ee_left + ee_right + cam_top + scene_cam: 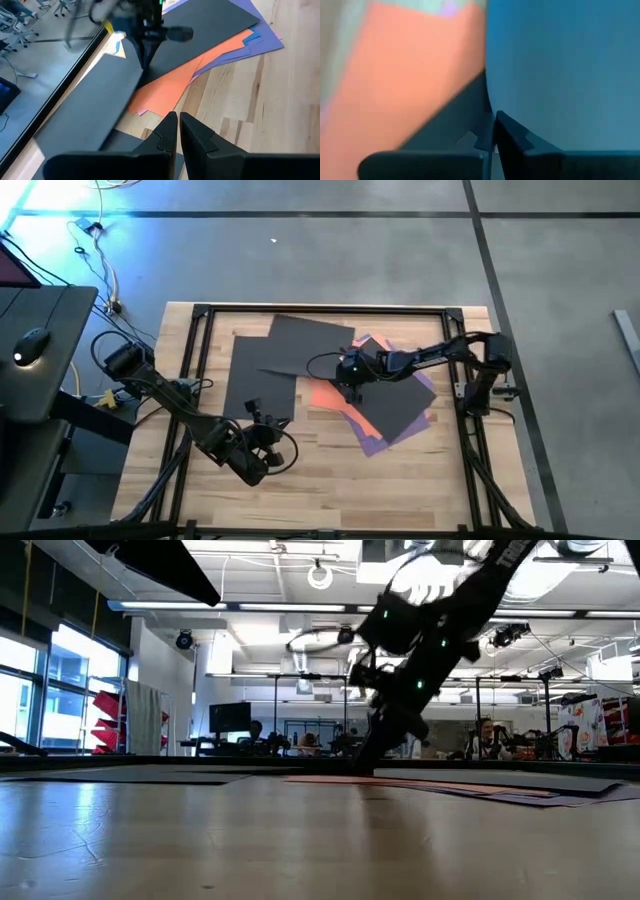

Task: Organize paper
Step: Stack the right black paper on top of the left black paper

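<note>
A loose pile of paper lies on the wooden table: dark grey sheets (262, 380) (400, 402), an orange sheet (330, 398), a purple sheet (375, 442), and slivers of blue (252, 36) and pink (142, 111). My right gripper (350, 390) points down at the middle of the pile, shut at the edge of a dark grey sheet (95, 110); it also shows in the low view (368, 768). My left gripper (270, 452) hovers near the table's front, left of the pile, with its fingers (178, 130) shut and empty. My right gripper comes from above, pointing down, and its two fingers are shut on an edge of the dark grey sheet (470, 117) beside the orange sheet. That edge looks slightly raised (127, 67); the rest of the sheet lies on the table. One layer or several, I cannot tell.
A black metal frame (200, 360) runs around the tabletop. Bare wood lies along the near edge (400, 490). A dark desk with a mouse (35, 340) stands off the table's left. People and equipment show in the room beyond, in the low view.
</note>
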`<act>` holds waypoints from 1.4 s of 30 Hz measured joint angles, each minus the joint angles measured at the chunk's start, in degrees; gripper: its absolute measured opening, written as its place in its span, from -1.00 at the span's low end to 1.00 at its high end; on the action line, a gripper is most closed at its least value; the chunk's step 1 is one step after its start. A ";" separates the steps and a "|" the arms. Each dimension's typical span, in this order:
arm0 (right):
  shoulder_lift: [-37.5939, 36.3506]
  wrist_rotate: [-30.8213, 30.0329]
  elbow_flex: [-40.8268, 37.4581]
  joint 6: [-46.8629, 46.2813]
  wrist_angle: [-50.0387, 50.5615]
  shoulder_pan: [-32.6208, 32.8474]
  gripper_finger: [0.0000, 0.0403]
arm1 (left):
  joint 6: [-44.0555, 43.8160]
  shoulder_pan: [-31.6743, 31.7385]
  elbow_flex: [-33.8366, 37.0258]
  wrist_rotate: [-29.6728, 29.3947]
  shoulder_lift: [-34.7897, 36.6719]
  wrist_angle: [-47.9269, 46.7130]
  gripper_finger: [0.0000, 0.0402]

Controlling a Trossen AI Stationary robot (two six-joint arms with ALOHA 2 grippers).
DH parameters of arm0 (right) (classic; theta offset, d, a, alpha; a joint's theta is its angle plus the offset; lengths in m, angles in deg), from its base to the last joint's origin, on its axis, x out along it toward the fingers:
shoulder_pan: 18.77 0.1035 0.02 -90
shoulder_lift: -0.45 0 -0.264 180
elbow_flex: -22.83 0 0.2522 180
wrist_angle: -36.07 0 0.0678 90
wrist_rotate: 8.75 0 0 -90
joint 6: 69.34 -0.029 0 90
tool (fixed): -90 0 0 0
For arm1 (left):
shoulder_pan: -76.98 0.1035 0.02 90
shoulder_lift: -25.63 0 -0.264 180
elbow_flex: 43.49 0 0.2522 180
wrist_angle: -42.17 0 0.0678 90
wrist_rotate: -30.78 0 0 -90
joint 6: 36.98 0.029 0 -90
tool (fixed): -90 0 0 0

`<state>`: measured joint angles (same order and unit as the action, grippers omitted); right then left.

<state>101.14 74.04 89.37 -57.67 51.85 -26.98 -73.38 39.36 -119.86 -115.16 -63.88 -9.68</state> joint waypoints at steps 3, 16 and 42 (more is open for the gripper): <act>-3.75 -3.52 1.02 -2.91 1.47 2.82 -1.00 | 0.17 0.00 0.00 -0.02 0.00 -0.21 -1.00; 6.35 0.34 20.42 -6.84 -4.84 9.87 -1.00 | 7.93 -2.94 -4.17 -4.63 2.44 -2.32 -1.00; 46.20 -20.86 80.12 -14.66 28.94 9.44 -1.00 | 20.06 -15.12 -12.90 -18.34 9.70 -2.75 -1.00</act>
<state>147.33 53.18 169.49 -72.33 80.80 -17.54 -53.32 24.23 -132.76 -133.50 -54.18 -12.43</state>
